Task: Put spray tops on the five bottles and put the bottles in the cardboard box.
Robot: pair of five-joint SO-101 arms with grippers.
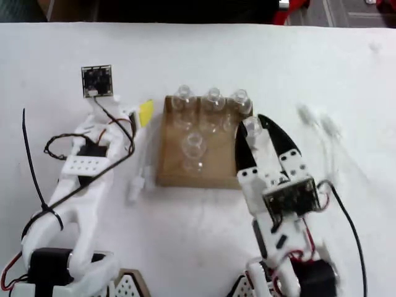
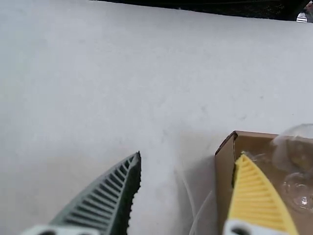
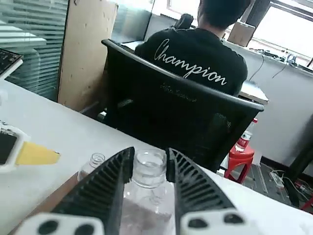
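Clear bottle point(image 3: 148, 171) clamped by the neck in the right pincer point(image 3: 149, 154), at the cardboard box point(image 1: 170, 172) edge; left pincer point(image 2: 190, 155) gapes.

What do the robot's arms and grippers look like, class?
The left arm and right arm are white plastic with black cables. The left gripper has a yellow finger and a grey-green one, both ribbed; the right gripper has black ribbed fingers.

- White table point(image 1: 185, 49) under the jaws.
- Black mesh chair point(image 3: 171, 117) just beyond the right jaws; red stool point(image 3: 240, 152) near it.
- Wooden panel point(image 3: 88, 49) and glass wall point(image 3: 29, 44) farther off.
- Bright window point(image 3: 288, 24) far behind.
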